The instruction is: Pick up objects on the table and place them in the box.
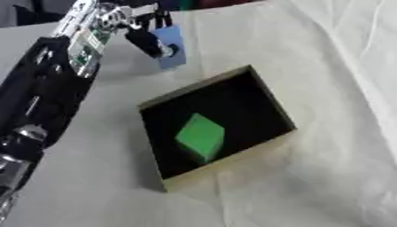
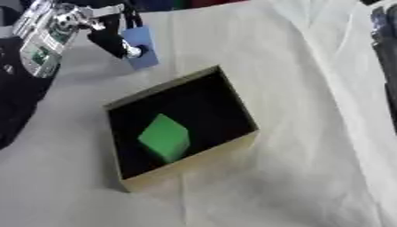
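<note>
**Blue block held just beyond the box's far corner**

The box [image 1: 232, 153], black inside with tan walls, sits open on the white cloth [image 1: 325, 88], and a green block [image 1: 201, 135] lies inside it. From the left hand [image 1: 143, 37] the box lies nearer and to the right. That hand's fingers pinch a flat blue block [image 1: 172, 44], hanging roughly upright. A dark arm [image 2: 384, 53] shows at the right edge; its hand is out of view
</note>
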You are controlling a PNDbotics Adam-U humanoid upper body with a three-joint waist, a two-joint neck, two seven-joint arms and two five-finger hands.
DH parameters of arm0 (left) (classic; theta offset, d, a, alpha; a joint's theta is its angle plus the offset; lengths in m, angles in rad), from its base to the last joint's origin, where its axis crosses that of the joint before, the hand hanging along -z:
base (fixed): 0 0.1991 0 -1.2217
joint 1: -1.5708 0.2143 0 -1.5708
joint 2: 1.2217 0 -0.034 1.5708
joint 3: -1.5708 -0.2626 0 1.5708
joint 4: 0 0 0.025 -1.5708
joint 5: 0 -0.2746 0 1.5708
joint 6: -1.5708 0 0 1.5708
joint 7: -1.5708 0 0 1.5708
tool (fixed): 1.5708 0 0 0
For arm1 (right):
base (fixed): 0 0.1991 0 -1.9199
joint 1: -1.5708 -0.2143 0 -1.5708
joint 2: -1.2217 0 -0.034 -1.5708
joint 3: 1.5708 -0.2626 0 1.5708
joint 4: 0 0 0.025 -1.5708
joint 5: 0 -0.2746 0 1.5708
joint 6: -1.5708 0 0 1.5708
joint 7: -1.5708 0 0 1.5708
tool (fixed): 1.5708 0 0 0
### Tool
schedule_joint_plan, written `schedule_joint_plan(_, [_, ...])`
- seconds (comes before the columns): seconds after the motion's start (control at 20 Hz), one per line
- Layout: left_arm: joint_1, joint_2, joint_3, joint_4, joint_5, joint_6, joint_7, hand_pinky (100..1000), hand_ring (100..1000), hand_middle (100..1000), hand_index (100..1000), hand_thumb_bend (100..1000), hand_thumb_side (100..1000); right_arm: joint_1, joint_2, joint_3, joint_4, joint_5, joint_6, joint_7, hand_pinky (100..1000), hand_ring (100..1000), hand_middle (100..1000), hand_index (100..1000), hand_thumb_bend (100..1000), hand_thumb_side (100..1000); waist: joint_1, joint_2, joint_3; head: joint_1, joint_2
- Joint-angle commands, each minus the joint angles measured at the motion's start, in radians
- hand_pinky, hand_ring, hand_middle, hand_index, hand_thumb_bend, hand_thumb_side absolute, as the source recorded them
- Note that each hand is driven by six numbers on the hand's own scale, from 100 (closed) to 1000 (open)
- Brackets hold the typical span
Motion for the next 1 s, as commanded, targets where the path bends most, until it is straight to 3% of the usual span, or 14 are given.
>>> schedule_joint_plan(0.05, [-0.020,0.030,-0.011,-0.044,-0.040,0.013,0.037,339,288,293,473,100,100,-0.010,-0.006,-0.010,-0.003,0.007,-0.001,-0.005,837,748,680,931,100,875,-0.004,-0.034,0.002,0.001,0.006])
schedule_joint_plan(0.4, [-0.019,0.044,-0.033,-0.124,-0.023,0.005,-0.003,314,274,284,464,100,100,-0.004,-0.001,-0.014,-0.005,0.009,-0.004,-0.005,836,749,679,932,100,866,-0.005,-0.046,0.008,-0.001,0.011])
schedule_joint_plan(0.8, [-0.014,0.071,-0.097,-0.334,0.095,-0.007,-0.021,326,270,291,474,100,100,0.002,0.003,-0.021,-0.004,0.021,-0.005,-0.009,834,751,680,932,100,850,-0.006,-0.065,0.028,-0.011,0.040])
schedule_joint_plan(1.0, [0.001,0.069,-0.130,-0.435,0.160,0.025,-0.035,331,265,292,477,100,100,0.002,0.006,-0.023,-0.005,0.024,-0.005,-0.009,834,752,680,932,100,846,-0.008,-0.073,0.035,-0.012,0.050])
